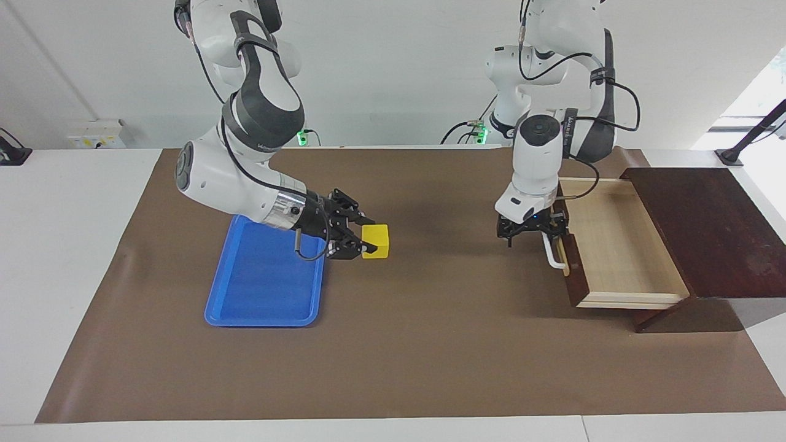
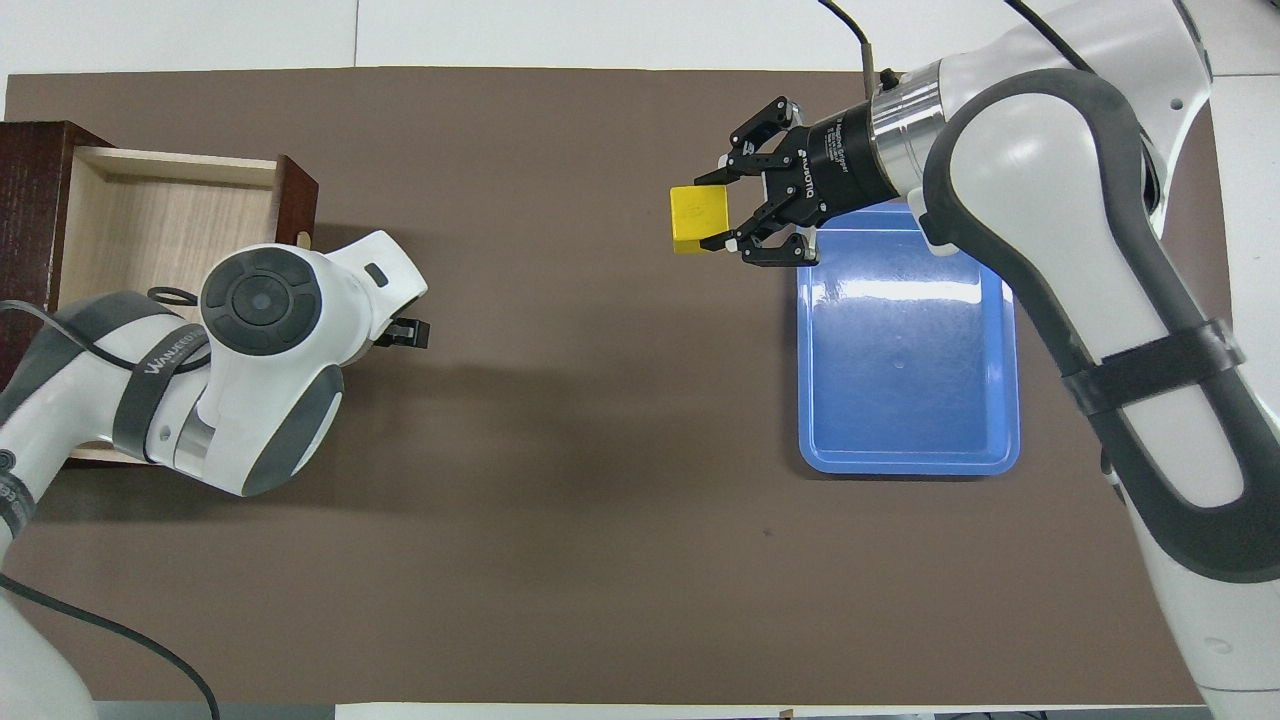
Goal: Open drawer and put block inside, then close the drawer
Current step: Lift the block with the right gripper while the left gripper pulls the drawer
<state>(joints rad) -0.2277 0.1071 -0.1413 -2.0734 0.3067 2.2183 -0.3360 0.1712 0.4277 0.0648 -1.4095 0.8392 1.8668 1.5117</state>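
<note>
The drawer (image 1: 620, 245) stands pulled open at the left arm's end of the table, its pale wood inside bare; it also shows in the overhead view (image 2: 160, 215). Its white bar handle (image 1: 554, 255) faces the table's middle. My left gripper (image 1: 531, 232) is open and hangs just over the handle's end nearer the robots, holding nothing. In the overhead view its own wrist hides it. My right gripper (image 1: 367, 240) is shut on the yellow block (image 1: 376, 241), high over the mat beside the blue tray. The block (image 2: 699, 218) and the right gripper (image 2: 722, 212) also show in the overhead view.
A blue plastic tray (image 1: 264, 282) lies on the brown mat toward the right arm's end, also in the overhead view (image 2: 905, 370). The dark wood cabinet (image 1: 706, 227) that houses the drawer stands at the mat's edge. Bare brown mat (image 1: 442, 307) lies between tray and drawer.
</note>
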